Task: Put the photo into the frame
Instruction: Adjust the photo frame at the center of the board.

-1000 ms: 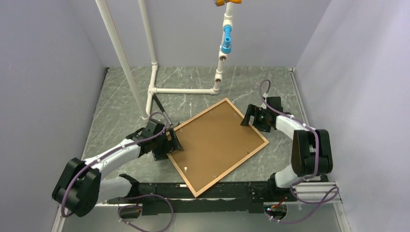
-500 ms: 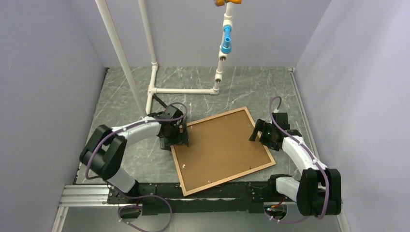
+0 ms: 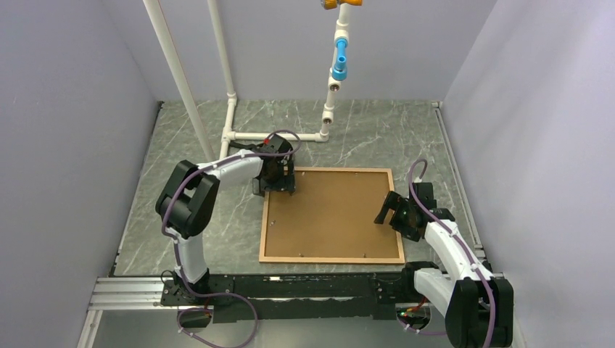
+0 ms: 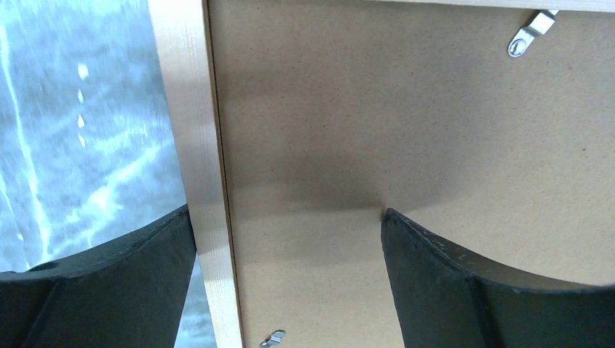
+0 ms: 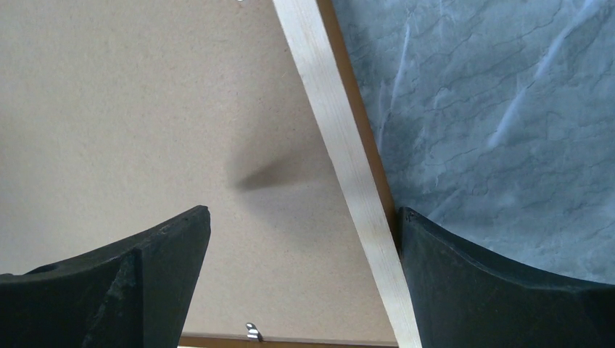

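Left gripper (image 3: 276, 188) and right gripper (image 3: 389, 212) stand with jaws apart, each astride a rail of the frame (image 3: 332, 259) (backing board (image 3: 330, 214) upward).

No writing, label, number or sign can be read in any view. The plain brown backing board (image 3: 330, 214) inside the thin orange-brown wooden frame (image 3: 331, 259) shows a bare, unprinted fibre surface.
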